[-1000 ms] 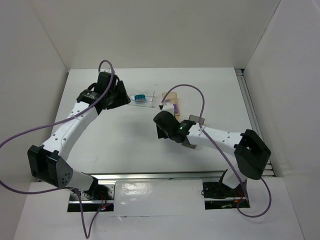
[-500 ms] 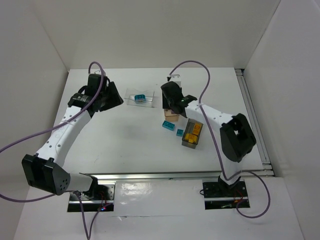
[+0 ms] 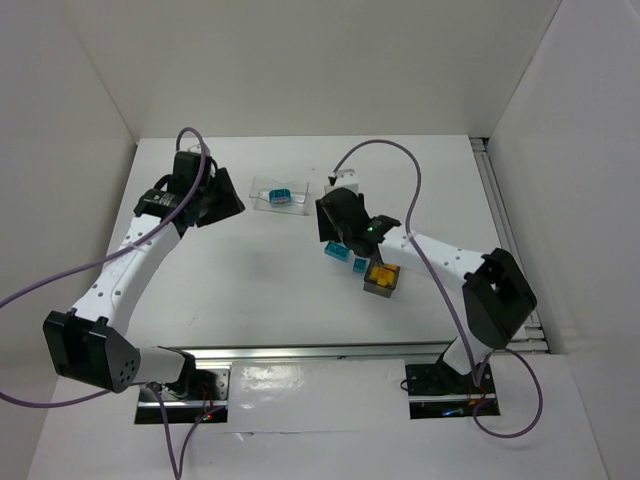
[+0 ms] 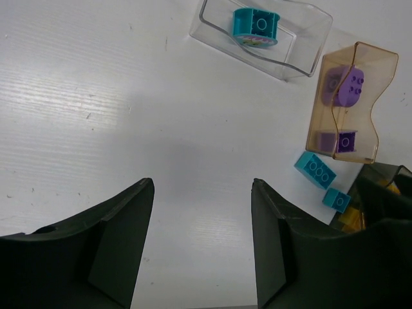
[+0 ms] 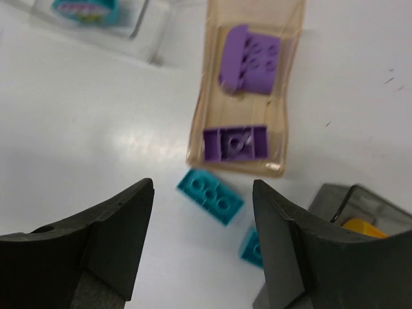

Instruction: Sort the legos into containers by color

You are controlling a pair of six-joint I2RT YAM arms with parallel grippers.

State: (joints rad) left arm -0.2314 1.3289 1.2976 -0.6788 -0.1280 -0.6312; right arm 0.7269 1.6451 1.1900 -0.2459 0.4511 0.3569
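Note:
My right gripper (image 3: 338, 232) (image 5: 203, 219) is open and empty, hovering above a long teal brick (image 5: 210, 196) (image 3: 333, 250) on the table. A smaller teal brick (image 5: 252, 246) (image 3: 358, 265) lies beside it. The orange-tan bin (image 5: 248, 84) (image 4: 351, 103) holds a purple oval piece (image 5: 254, 59) and a purple brick (image 5: 235, 143); my right arm hides this bin in the top view. The dark grey bin (image 3: 382, 277) (image 5: 341, 206) holds yellow bricks (image 3: 381, 271). The clear bin (image 3: 280, 196) (image 4: 257, 32) holds a teal brick (image 4: 256, 26). My left gripper (image 3: 222, 203) (image 4: 203, 212) is open and empty, left of the clear bin.
White walls enclose the table on the left, back and right. A purple cable loops over each arm. A metal rail (image 3: 500, 210) runs along the table's right edge.
My right gripper swung up to the orange-tan bin, then drew back toward the near side and now hangs over the long teal brick. My left arm shifted slightly left.

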